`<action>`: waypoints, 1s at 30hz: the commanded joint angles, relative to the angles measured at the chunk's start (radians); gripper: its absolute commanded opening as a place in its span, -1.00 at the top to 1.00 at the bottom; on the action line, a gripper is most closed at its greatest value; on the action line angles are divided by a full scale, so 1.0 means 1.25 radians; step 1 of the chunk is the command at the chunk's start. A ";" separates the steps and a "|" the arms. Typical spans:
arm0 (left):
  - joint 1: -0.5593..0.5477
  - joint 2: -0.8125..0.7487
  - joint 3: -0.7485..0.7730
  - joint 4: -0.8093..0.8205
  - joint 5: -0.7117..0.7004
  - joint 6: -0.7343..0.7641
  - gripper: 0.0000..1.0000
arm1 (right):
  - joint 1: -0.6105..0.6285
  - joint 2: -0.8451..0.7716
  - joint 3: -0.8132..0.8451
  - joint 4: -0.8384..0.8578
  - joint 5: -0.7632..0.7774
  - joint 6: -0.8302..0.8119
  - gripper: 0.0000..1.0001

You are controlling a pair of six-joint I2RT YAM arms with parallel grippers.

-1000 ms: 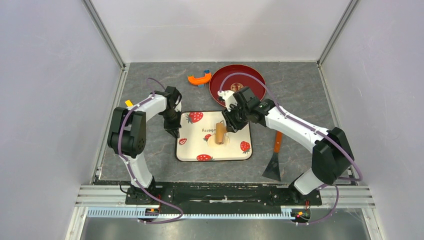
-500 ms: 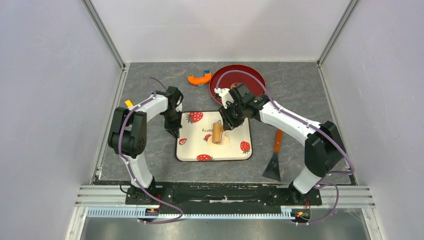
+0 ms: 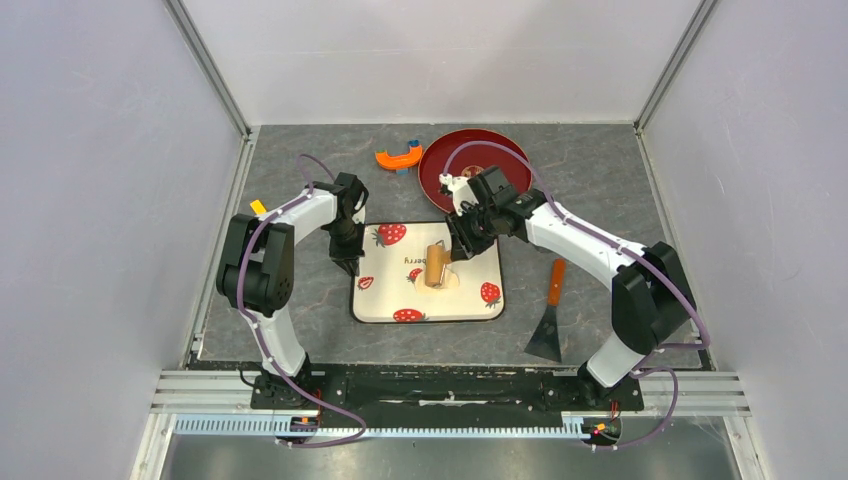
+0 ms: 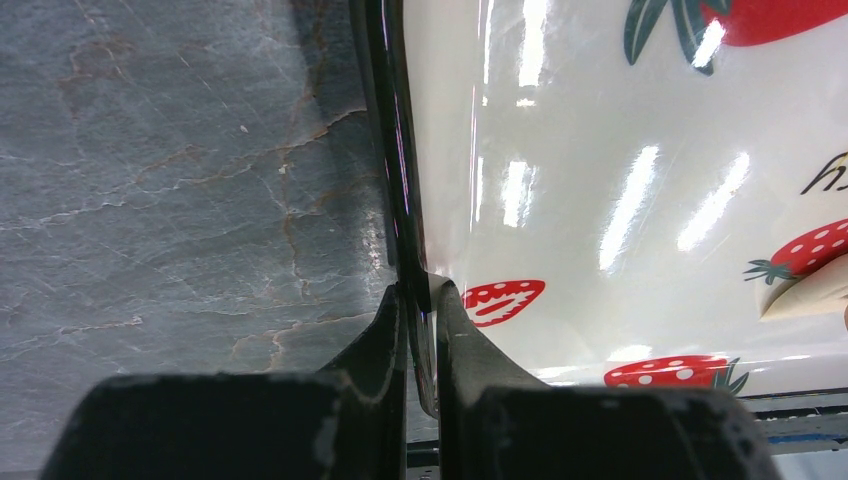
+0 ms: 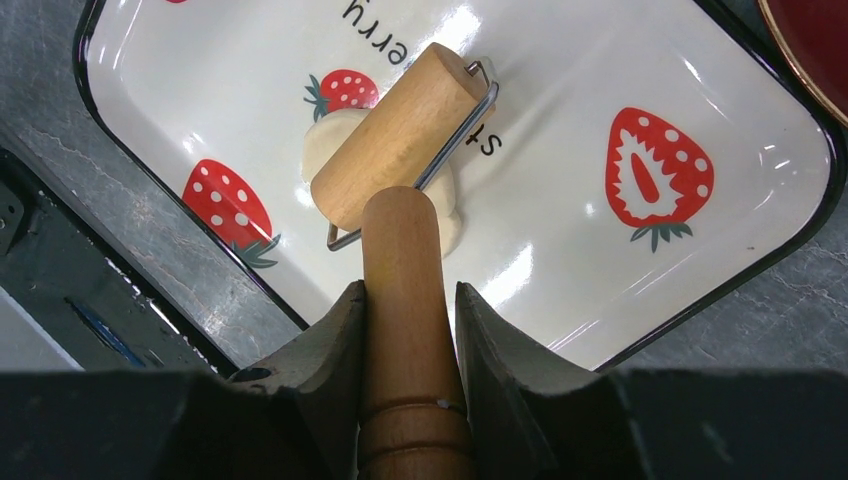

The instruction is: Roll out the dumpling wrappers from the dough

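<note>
Right wrist view: gripping the roller (image 5: 398, 135) by its wooden handle in the right gripper (image 5: 408, 295), jaws clamped either side, drum laid across the dough (image 5: 328, 140), a pale, half-flattened patch near the middle of the strawberry tray (image 5: 700, 70). Pinching the tray's left rim tight in the left gripper (image 4: 420, 310) to steady it. Probably mid-roll, dough not yet thin or round: next, push the drum evenly over it under steady downward pressure, holding the tray fast.

1. The left gripper (image 3: 349, 267) pinches the tray (image 3: 452, 303)'s left rim, blocking that side.
2. The roller (image 3: 437, 266) lies across the tray's middle.
3. A scraper (image 3: 551, 312) lies right of the tray, with bare worktop (image 3: 590, 190) around it.
</note>
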State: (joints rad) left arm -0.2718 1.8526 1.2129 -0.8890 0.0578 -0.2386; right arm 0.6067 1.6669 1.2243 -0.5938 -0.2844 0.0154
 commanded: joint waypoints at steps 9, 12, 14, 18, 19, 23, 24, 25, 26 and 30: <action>-0.032 0.053 -0.024 0.052 -0.001 -0.007 0.96 | -0.013 0.163 -0.089 -0.135 0.236 -0.076 1.00; -0.035 0.053 -0.024 0.052 0.000 -0.007 0.96 | -0.006 0.178 -0.093 -0.131 0.233 -0.076 1.00; -0.035 0.052 -0.025 0.052 -0.001 -0.007 0.96 | -0.003 0.184 -0.099 -0.128 0.232 -0.075 1.00; -0.036 0.053 -0.024 0.052 0.000 -0.007 0.96 | 0.002 0.194 -0.119 -0.116 0.231 -0.074 1.00; -0.036 0.054 -0.023 0.052 -0.001 -0.007 0.96 | 0.003 0.195 -0.122 -0.114 0.231 -0.073 1.00; -0.038 0.053 -0.021 0.052 -0.001 -0.006 0.96 | 0.007 0.201 -0.125 -0.109 0.230 -0.072 1.00; -0.038 0.052 -0.022 0.051 -0.001 -0.005 0.96 | 0.010 0.203 -0.123 -0.107 0.230 -0.071 1.00; -0.039 0.051 -0.022 0.051 -0.001 -0.005 0.96 | 0.013 0.204 -0.119 -0.107 0.230 -0.071 1.00; -0.039 0.052 -0.022 0.051 -0.001 -0.004 0.96 | 0.016 0.206 -0.116 -0.107 0.230 -0.071 1.00; -0.039 0.050 -0.024 0.051 -0.001 -0.002 0.96 | 0.027 0.210 -0.101 -0.107 0.230 -0.068 1.00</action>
State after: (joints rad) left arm -0.2783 1.8526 1.2137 -0.8894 0.0494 -0.2386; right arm 0.5945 1.7096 1.2251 -0.5587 -0.3439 0.0307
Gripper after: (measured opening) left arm 0.123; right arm 0.343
